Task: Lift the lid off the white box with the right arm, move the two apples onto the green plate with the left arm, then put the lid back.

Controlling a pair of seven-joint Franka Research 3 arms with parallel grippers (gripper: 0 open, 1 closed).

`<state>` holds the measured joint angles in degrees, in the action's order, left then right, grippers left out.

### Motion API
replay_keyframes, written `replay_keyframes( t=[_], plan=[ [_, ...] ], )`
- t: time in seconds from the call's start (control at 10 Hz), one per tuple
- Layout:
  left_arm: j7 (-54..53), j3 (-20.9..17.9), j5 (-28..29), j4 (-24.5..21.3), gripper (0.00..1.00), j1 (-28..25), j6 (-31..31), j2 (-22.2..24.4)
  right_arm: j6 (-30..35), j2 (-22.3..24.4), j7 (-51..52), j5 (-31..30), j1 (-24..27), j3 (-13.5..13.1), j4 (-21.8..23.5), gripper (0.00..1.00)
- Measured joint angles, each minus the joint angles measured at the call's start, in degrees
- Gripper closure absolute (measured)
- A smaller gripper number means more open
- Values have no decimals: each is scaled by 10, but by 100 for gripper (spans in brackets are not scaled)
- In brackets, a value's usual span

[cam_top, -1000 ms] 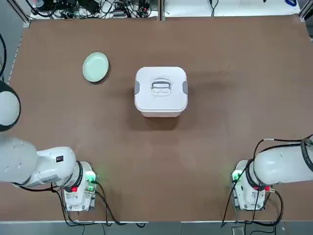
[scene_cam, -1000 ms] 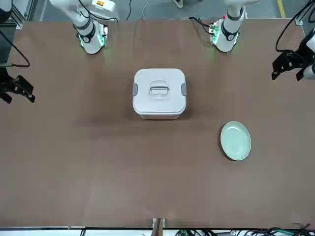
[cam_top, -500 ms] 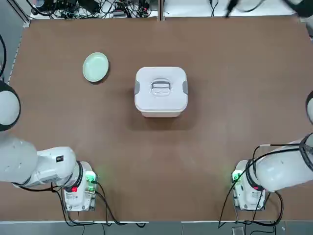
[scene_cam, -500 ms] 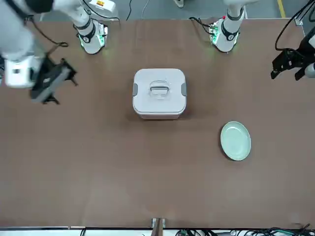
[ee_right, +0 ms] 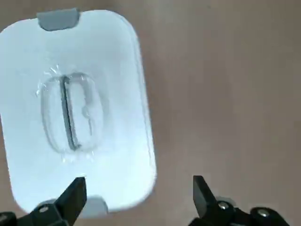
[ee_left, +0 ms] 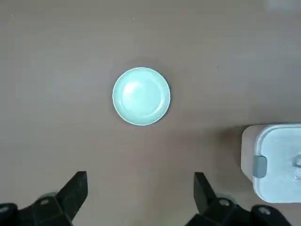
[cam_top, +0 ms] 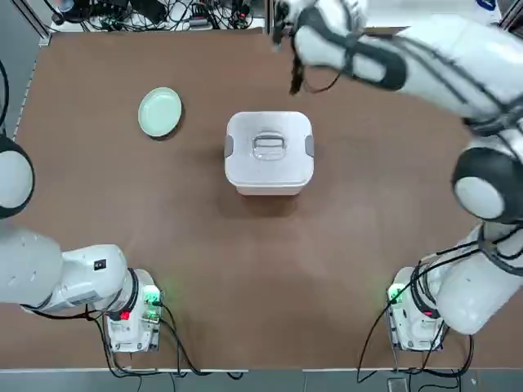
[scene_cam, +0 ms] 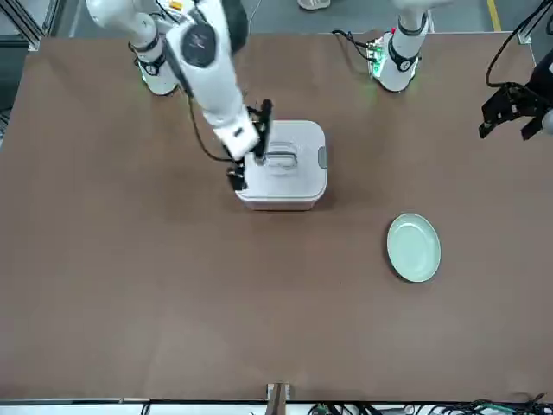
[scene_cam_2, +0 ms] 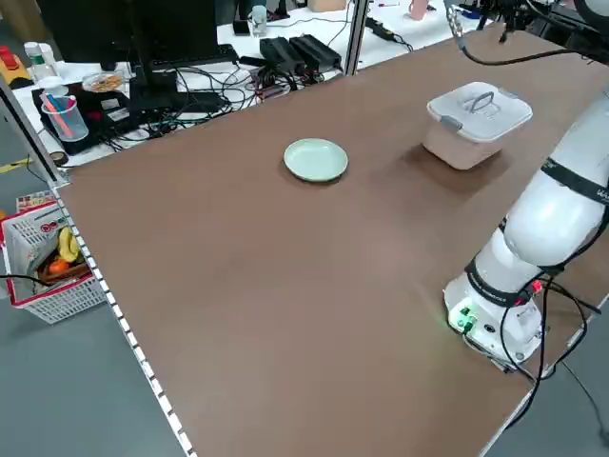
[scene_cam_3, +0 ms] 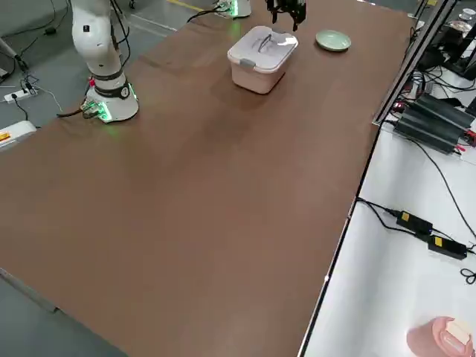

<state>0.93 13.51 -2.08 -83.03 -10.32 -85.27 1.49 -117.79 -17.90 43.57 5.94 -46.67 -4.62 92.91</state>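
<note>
The white box [cam_top: 270,186] stands mid-table with the lid [cam_top: 270,143] shut on it, handle and grey side clips on top. The two apples are hidden. The green plate [cam_top: 159,112] lies bare to the box's left and slightly farther from the bases. My right gripper [scene_cam: 251,145] hangs open high over the box; in its wrist view the lid [ee_right: 75,108] lies below, off to one side of the open fingers. My left gripper [scene_cam: 510,108] hovers open at the table's left edge, with the plate [ee_left: 141,96] beneath it.
The two arm bases [cam_top: 131,314] [cam_top: 417,318] stand at the table's near edge. Cables [cam_top: 147,12] run along the far edge. A bench with black power units [scene_cam_3: 439,119] flanks the far side, and a red-rimmed basket [scene_cam_2: 52,271] stands on the floor.
The right arm has swung in from the table's right edge, and its open gripper now hangs over the box. The left arm, box, lid and plate have not moved.
</note>
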Motion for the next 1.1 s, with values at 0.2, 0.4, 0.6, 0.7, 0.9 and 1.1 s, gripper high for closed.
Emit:
replay_keyframes(
  t=[0.2, 0.4, 0.6, 0.7, 0.9, 1.1],
  plan=[
    [0, 0, 0, 4, 0, 0, 0, 0, -16, -29, -2, 5, -43, -1, 1, 0],
    [0, -1, -1, 13, 0, 0, 0, 0, -11, -33, -15, 6, -62, -2, 17, 0],
    [0, -1, -2, 19, 0, 0, 0, 0, -11, -33, -39, 7, -76, -3, 29, 0],
    [0, 0, -2, 20, 0, 0, 0, 0, -11, -33, -51, 7, -82, -3, 32, 0],
    [0, 0, -2, 24, 0, 0, 0, 0, -19, -33, -69, 7, -85, -5, 42, 0],
    [0, 2, -14, 29, 0, 1, 1, 1, -37, -33, -82, 7, -87, -6, 51, 0]
  ],
)
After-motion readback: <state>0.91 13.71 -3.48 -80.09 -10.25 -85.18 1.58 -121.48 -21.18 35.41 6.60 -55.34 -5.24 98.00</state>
